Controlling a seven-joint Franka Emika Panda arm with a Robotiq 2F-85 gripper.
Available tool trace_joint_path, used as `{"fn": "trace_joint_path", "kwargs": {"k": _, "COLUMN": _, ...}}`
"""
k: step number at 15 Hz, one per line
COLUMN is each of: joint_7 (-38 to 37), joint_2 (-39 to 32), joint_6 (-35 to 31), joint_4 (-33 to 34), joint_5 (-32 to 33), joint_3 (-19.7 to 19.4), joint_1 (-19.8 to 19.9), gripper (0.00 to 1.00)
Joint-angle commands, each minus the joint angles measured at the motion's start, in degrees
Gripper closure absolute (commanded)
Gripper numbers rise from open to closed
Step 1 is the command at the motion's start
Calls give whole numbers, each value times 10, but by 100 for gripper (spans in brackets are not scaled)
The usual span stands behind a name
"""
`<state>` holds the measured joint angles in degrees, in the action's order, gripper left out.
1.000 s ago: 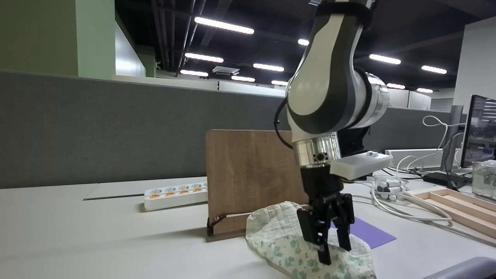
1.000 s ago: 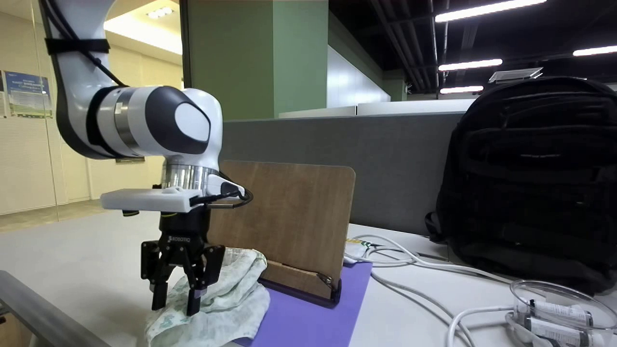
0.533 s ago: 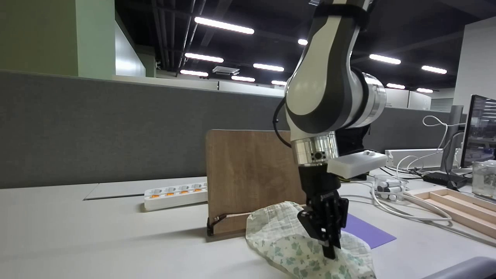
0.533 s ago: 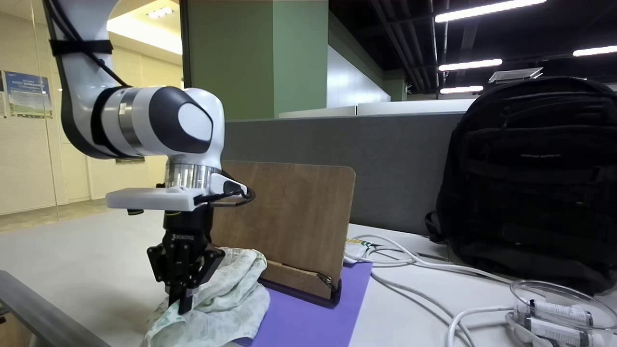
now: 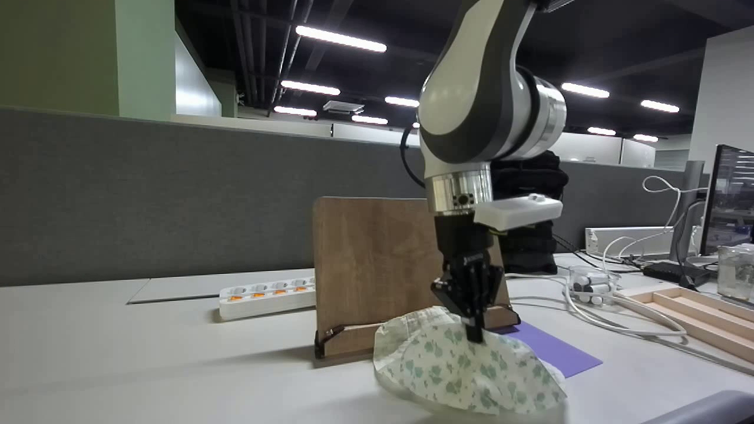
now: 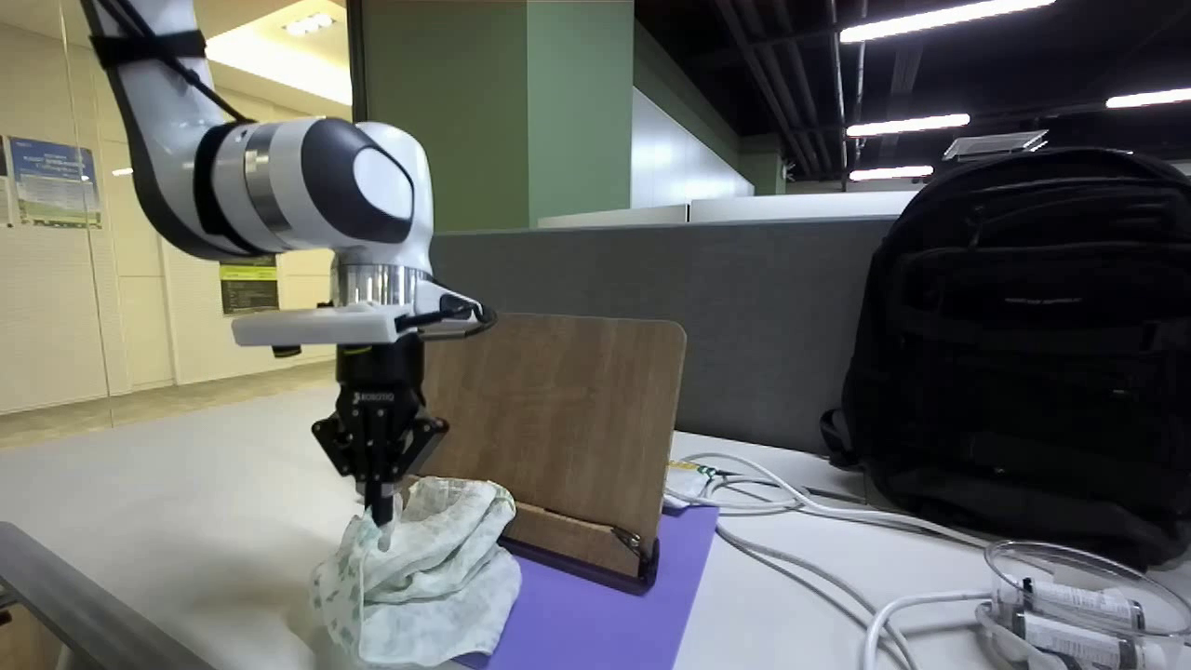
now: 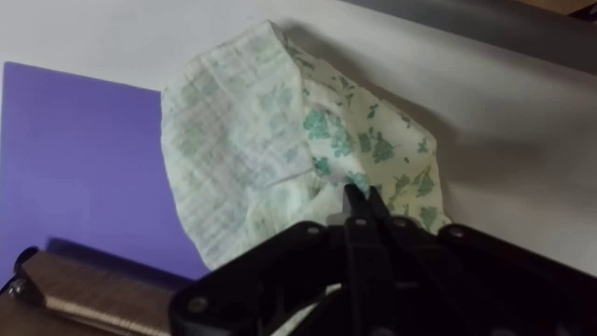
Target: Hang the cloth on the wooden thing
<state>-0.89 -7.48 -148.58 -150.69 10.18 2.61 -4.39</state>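
The claw is clamped on a pinch of cloth, the rest draping beneath it toward the table, so from here the grasp looks made, the hanging on the wooden board behind the claw undone.

Both exterior views look low across the counter to the partition along its far edge, on crossing lines that share the wooden board and cloth. In an exterior view the camera is near the backpack and sees past the left edge; in an exterior view it takes in the monitor. The wrist view looks steeply down, close over the cloth, its top toward the near edge.
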Motion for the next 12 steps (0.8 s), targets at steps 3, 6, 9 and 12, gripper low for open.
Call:
{"fn": "trace_joint_path", "kwargs": {"k": 3, "joint_7": -24, "joint_2": 130, "joint_6": 109, "joint_4": 60, "joint_5": 47, "joint_3": 10, "joint_1": -10, "gripper": 100}}
{"fn": "trace_joint_path", "kwargs": {"k": 6, "joint_7": -34, "joint_2": 178, "joint_6": 160, "joint_4": 112, "joint_5": 70, "joint_3": 25, "joint_1": -4, "gripper": 100}}
{"fn": "trace_joint_path", "kwargs": {"k": 9, "joint_7": -45, "joint_2": 196, "joint_6": 211, "joint_4": 177, "joint_5": 76, "joint_3": 38, "joint_1": 4, "gripper": 100}}
{"fn": "trace_joint_path", "kwargs": {"k": 12, "joint_7": -15, "joint_2": 207, "joint_6": 219, "joint_4": 175, "joint_5": 58, "joint_3": 35, "joint_1": 0, "gripper": 99}}
